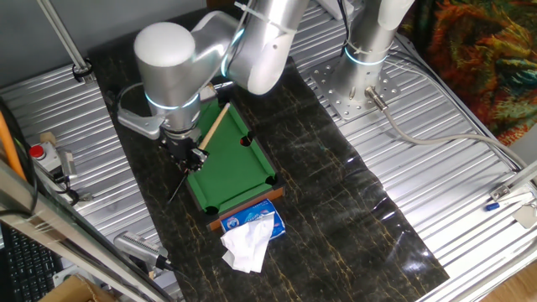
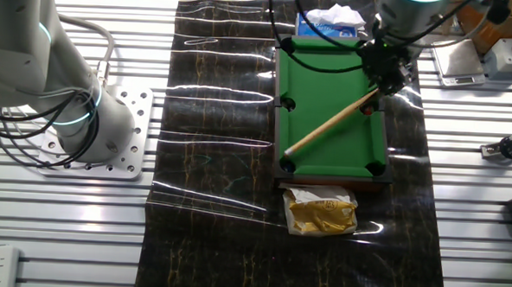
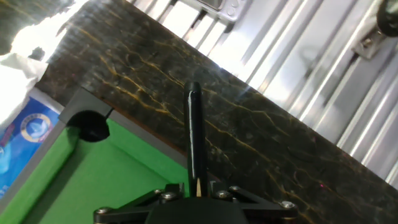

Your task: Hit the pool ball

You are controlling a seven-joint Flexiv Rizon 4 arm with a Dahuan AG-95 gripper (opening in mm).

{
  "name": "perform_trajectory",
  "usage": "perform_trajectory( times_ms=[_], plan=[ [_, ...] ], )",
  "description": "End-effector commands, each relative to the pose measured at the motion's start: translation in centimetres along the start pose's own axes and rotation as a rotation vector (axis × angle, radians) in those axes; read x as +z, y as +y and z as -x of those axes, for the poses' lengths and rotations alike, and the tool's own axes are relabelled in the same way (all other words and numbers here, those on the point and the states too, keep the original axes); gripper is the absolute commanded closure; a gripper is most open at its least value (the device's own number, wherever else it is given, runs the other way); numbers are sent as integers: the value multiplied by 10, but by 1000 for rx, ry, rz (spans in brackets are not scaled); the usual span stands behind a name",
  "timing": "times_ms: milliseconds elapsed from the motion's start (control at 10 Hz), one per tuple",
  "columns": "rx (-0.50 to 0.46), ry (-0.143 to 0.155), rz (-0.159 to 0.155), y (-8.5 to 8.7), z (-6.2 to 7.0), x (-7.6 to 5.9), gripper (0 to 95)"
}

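Jaws of gripper (image 2: pixel 382 69) clamped on cue stick (image 2: pixel 326 125), which lies diagonally across green pool table (image 2: pixel 320 73) on the table. Tissue pack (image 1: pixel 252 223) just beside one short end.

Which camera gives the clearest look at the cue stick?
The other fixed view: the cue stick lies mostly visible, diagonal across the mini pool table, butt at the claw. One fixed view hides part behind the arm; the hand view shows only its dark butt.
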State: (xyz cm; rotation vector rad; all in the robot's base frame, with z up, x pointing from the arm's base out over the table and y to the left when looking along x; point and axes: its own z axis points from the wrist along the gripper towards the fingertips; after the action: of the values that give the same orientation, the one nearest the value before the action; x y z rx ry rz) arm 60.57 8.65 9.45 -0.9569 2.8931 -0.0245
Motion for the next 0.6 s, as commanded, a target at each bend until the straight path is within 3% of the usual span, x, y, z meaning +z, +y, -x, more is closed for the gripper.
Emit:
perform_trajectory(
  times_ms=[100, 600],
  plan=[
    [8, -8, -3, 1, -2, -1, 380],
    [26, 12, -12, 1, -2, -2, 380]
  ],
)
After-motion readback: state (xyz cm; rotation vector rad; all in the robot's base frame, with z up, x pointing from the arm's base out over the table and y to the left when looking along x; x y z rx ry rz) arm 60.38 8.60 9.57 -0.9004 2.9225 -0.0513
